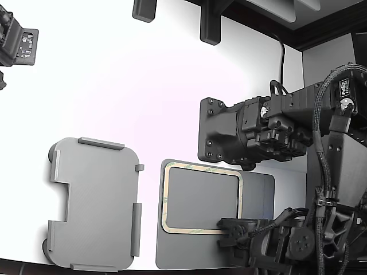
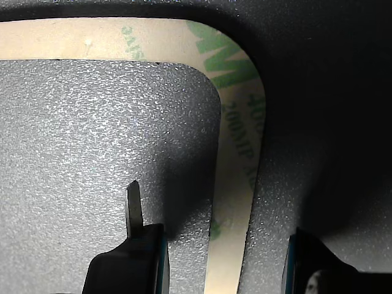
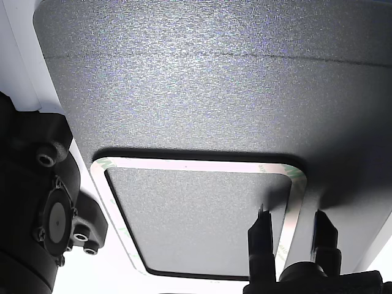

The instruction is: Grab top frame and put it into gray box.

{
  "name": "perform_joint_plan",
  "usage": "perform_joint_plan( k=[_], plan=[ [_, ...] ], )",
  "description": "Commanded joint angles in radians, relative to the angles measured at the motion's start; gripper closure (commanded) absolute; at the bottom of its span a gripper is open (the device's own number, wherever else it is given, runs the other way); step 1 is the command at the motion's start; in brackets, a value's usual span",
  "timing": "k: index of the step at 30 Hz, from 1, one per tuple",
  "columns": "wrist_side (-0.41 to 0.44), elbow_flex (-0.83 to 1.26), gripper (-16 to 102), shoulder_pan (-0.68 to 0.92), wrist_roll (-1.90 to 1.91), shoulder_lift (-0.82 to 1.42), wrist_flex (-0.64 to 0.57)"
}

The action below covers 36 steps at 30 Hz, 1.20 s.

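While the thin cream-beige rectangular frame with green print [image 1: 201, 198] lies flat on the dark gray textured slab [image 1: 258, 192], its rim is straddled by the black gripper [image 2: 211, 245], jaws apart. The light gray plastic tray [image 1: 94, 203] is seen beside the slab on the white table [image 1: 132, 86].
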Motion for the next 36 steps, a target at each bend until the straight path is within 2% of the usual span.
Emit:
perform_joint_plan(
  k=[1,12,27,30,35,36],
  plan=[
    [-0.005,-0.025,11,-0.021,-0.005,0.011,0.0],
    [-0.011,-0.04,13,-0.021,-0.015,-0.014,0.014],
    [0.003,-0.009,21,-0.018,-0.023,-0.003,-0.005],
    [0.005,-0.005,27,-0.018,-0.023,0.0,-0.015],
    [-0.002,0.002,49,-0.018,-0.009,0.003,-0.04],
    [-0.003,0.006,56,-0.018,0.002,0.005,-0.051]
  ],
)
